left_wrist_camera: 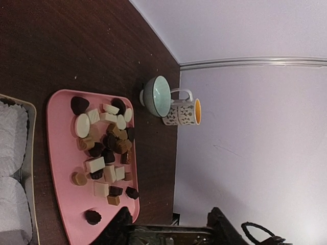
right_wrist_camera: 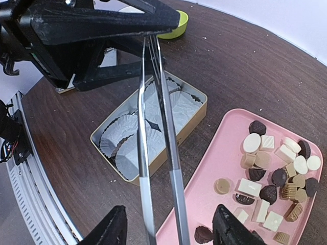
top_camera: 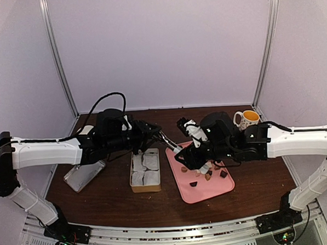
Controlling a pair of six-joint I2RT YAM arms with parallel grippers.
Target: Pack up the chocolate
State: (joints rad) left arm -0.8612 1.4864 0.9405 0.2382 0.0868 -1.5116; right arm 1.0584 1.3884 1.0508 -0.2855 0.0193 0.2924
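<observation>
**Tongs hang between the right fingers, chocolate on the tray**

Near the middle of the dark wooden desk (top_camera: pixel 113 202), the tan box (top_camera: pixel 145 170) sits open and it's lined with white paper cups. Just beside it, on its right, lies the pink tray (top_camera: pixel 203 193), and that's where the chocolate (left_wrist_camera: pixel 110 143) is: dark, caramel and cream-white pieces bunched toward the tray's far right part, with a few strays nearer the middle. Off to the left, a flat silvery lid-like piece (top_camera: pixel 84 175) rests under the left arm.

Up over the gap between box and tray, the two arms meet. The left end effector (top_camera: pixel 151 134) is clamped on the top of the tongs (right_wrist_camera: pixel 142 163), whose two slim arms slant down toward the tray. The right end effector (right_wrist_camera: pixel 171 219) is over the tray, its fingers spread apart, and in the right wrist view both tong arms run down between those fingers with a gap showing on either side. No piece of chocolate shows at the tongs, though their tips run out of that view.

Farther back, near the right rear corner, a patterned mug (top_camera: pixel 246 118) with an orange inside stands just beside a pale green bowl (left_wrist_camera: pixel 156 94).
</observation>
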